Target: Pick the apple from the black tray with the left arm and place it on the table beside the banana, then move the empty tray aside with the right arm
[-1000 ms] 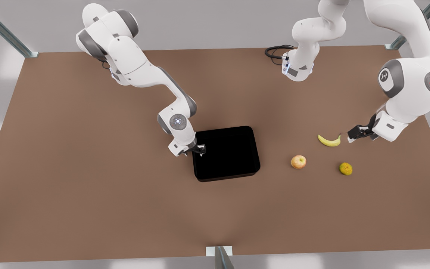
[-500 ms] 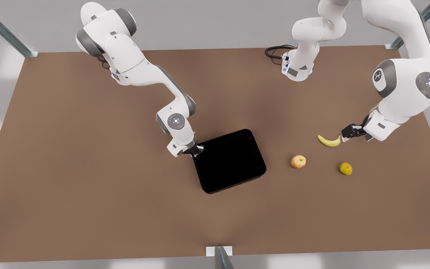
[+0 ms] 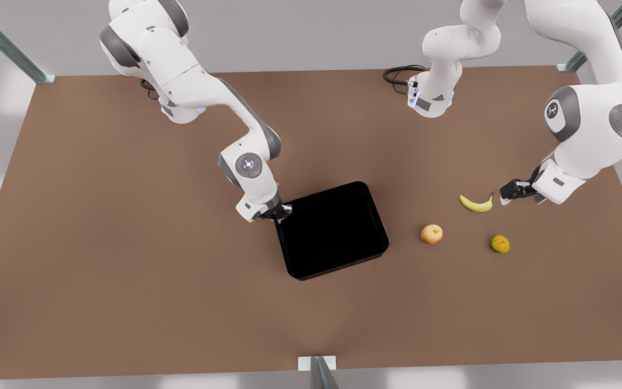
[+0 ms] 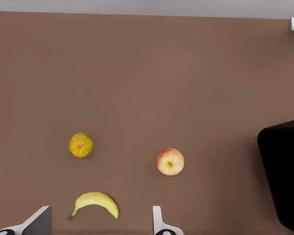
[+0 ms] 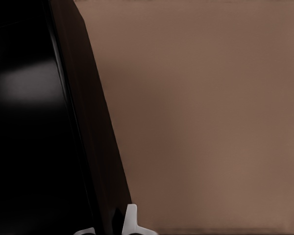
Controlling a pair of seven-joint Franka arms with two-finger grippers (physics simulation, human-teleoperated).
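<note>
At the front view's left, the right gripper [image 3: 278, 212] sits low at the far-left corner of the glossy black rectangular tray [image 3: 332, 229], its fingers pinched narrowly on the tray's low wall. The right wrist view shows one pale fingertip [image 5: 131, 219] pressed against the outer side of that wall, with the black tray [image 5: 34, 137] running away from it. The tray lies skewed on the flat matte brown table [image 3: 127, 259], and nothing lies inside it.

Further toward the front view's right, the small round pinkish-red and yellow apple [image 3: 432, 234] rests on the bare tabletop, well apart from the tray and near the small curved yellow banana [image 3: 476, 203]. A dull yellow-green bumpy round fruit [image 3: 500, 243] lies to the right of the apple.

At the far right, the left gripper [image 3: 504, 195] hovers just beside the banana's stem end, touching nothing. In the left wrist view its fingers [image 4: 159, 223] are spread wide and empty, with the banana [image 4: 96, 201] between them, and the apple [image 4: 170, 162] and bumpy fruit [image 4: 81, 145] further out.
</note>
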